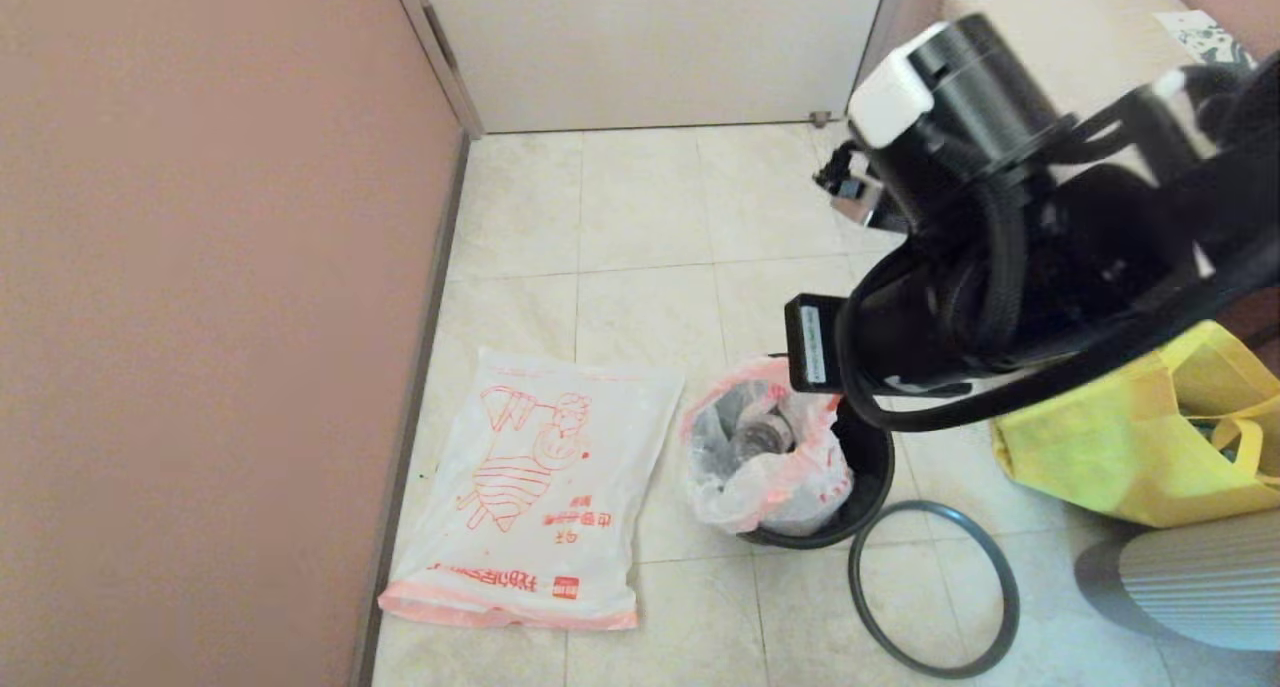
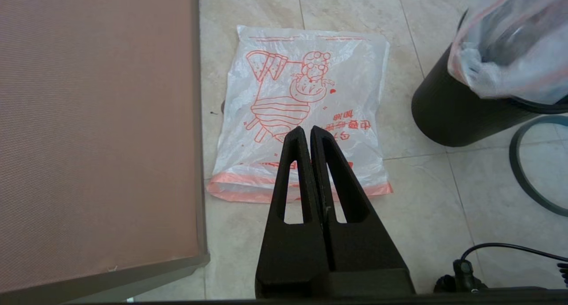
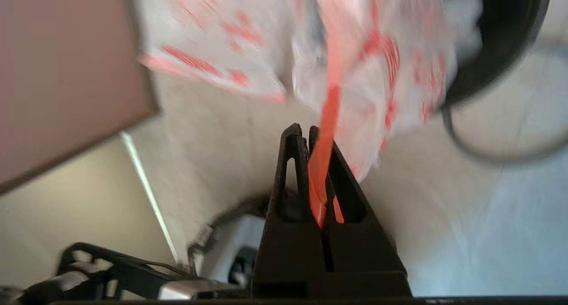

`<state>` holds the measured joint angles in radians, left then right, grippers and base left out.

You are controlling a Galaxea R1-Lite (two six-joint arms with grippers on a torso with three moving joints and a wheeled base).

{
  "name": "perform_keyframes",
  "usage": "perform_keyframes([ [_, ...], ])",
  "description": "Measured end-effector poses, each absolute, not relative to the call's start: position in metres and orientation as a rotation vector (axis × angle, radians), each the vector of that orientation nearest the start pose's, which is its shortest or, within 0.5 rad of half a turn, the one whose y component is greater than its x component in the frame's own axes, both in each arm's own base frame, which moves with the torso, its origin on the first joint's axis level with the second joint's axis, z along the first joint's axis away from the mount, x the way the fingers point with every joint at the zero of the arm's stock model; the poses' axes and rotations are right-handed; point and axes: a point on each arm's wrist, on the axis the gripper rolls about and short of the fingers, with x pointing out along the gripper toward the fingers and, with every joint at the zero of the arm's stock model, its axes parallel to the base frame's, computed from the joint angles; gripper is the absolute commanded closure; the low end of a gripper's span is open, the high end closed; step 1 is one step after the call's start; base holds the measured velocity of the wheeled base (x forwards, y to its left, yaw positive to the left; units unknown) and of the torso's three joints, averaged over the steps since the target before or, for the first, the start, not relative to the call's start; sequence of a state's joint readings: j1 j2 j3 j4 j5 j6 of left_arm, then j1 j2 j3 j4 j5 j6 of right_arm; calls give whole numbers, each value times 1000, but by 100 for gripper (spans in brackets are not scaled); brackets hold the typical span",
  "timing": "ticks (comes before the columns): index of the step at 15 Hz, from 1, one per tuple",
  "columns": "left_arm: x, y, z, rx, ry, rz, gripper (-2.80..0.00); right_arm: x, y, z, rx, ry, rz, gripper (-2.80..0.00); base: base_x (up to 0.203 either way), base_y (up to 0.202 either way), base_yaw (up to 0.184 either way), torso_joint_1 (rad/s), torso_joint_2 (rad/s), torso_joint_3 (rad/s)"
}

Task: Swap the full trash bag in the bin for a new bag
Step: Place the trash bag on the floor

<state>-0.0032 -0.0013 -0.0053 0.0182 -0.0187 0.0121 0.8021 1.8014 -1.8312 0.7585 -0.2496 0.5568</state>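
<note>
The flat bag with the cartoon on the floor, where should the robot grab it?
Probably the pink-orange edge band of the new bag, nearest the shut left claw. Come from above: it lies flat on the floor tiles, and that thicker edge is the easiest bit to pinch.

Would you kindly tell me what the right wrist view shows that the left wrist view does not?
Only the right wrist view shows the right gripper clamped on the lumpy white trash bag's orange drawstring. Only the left wrist view shows the left gripper shut, empty, above the flat white cartoon-print bag. Both show the round black plastic bin and grey hoop.
</note>
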Motion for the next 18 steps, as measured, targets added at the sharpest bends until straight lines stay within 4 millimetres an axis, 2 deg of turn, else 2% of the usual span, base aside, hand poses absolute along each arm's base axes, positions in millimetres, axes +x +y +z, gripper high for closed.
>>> perform_keyframes([
  [2,-23,0,75,12,12,-22,0,210,217,329,163,643,389,0,0,0,0,0,0,0],
  [5,-23,0,75,12,12,-22,0,201,200,372,156,361,454,0,0,0,0,0,0,0],
  [8,-23,0,75,13,12,-22,0,201,173,423,196,25,461,0,0,0,0,0,0,0],
  [10,-23,0,75,13,12,-22,0,200,149,450,236,-133,485,0,0,0,0,0,0,0],
  [13,-23,0,75,12,11,-21,0,195,121,469,254,-253,452,0,0,0,0,0,0,0],
  [18,-23,0,75,12,12,-22,0,202,70,488,236,-449,241,0,0,0,0,0,0,0],
])
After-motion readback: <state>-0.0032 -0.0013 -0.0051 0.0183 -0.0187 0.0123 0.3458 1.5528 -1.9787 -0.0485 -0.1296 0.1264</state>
